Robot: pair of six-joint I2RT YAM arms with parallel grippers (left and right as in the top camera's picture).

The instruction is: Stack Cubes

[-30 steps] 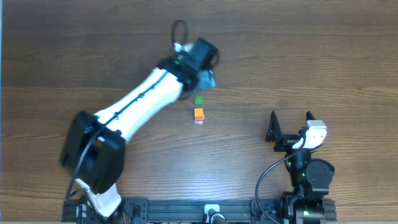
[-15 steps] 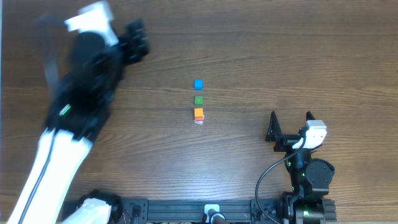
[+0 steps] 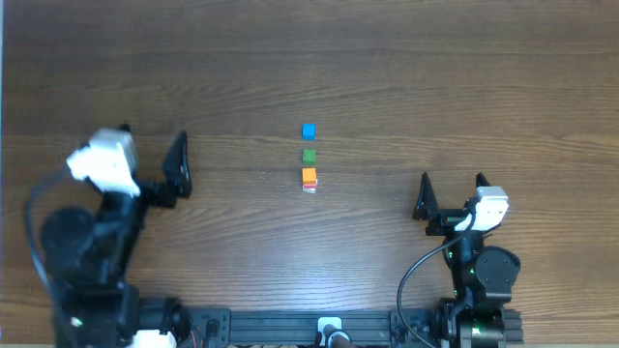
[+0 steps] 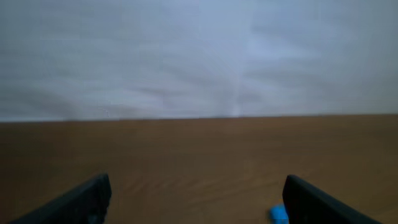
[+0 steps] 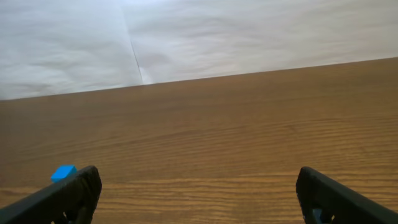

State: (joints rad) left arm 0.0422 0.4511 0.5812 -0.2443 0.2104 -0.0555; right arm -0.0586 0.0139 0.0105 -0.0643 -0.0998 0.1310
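Three small cubes lie in a short line at the table's middle: a blue cube (image 3: 309, 130) farthest from the arms, a green cube (image 3: 309, 155) after it, and an orange cube (image 3: 309, 175) nearest, with a pale bit at its near edge. They sit apart, the orange one stacked on two more, a pink and a white. My left gripper (image 3: 153, 155) is open at the left, well clear of the cubes. Its wrist view shows the blue cube (image 4: 278, 213) beside one finger (image 4: 323, 202). My right gripper (image 3: 453, 193) stands open at the right, holding nothing. The blue cube (image 5: 63, 172) shows in its wrist view too.
The wooden table (image 3: 464, 77) stretches bare around the cubes. A white wall (image 5: 249, 31) rises behind its far edge. Both arm bases stand along the near edge.
The left arm pulled away from the cubes, swung left and came back near its base. The blue cube now lies uncovered beyond the green one. The right arm has not moved.
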